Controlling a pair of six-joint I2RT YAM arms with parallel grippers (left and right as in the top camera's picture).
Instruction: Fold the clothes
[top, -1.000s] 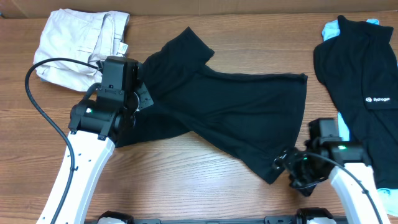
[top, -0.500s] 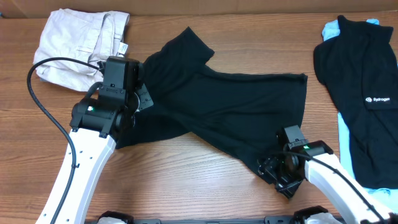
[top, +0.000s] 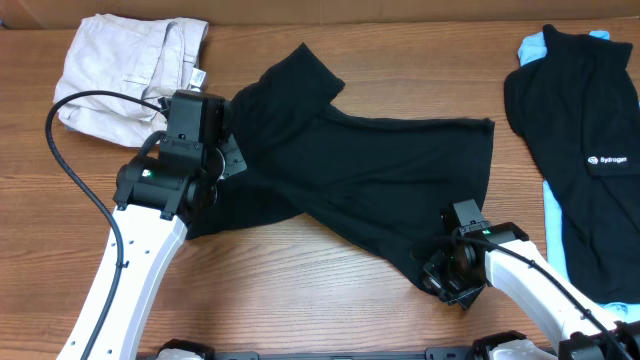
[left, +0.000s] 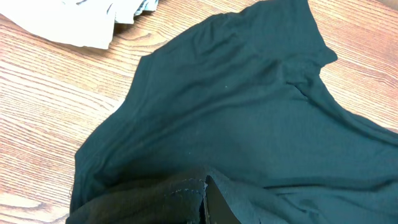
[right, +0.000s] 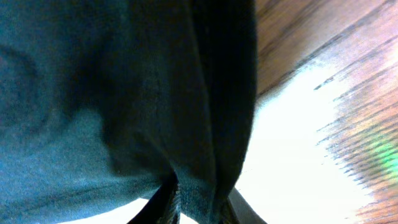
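Note:
A plain black T-shirt (top: 370, 170) lies spread and rumpled across the middle of the wooden table (top: 300, 270). My left gripper (top: 218, 165) sits at its left edge. In the left wrist view that gripper (left: 204, 202) is shut on a bunched fold of the black T-shirt (left: 236, 99). My right gripper (top: 442, 275) is at the shirt's near right corner. In the right wrist view the hem of the black T-shirt (right: 124, 93) is pinched between the fingers (right: 239, 208) of the right gripper (right: 198, 208).
Beige trousers (top: 125, 65) lie folded at the back left. A black shirt with a white logo (top: 580, 130) lies on a light-blue garment (top: 535, 45) at the right edge. The left arm's cable (top: 60, 150) loops over the table at the left.
The right gripper has moved left onto the T-shirt's near right corner and closed on the hem. The left arm and the shirt's left side have stayed put.

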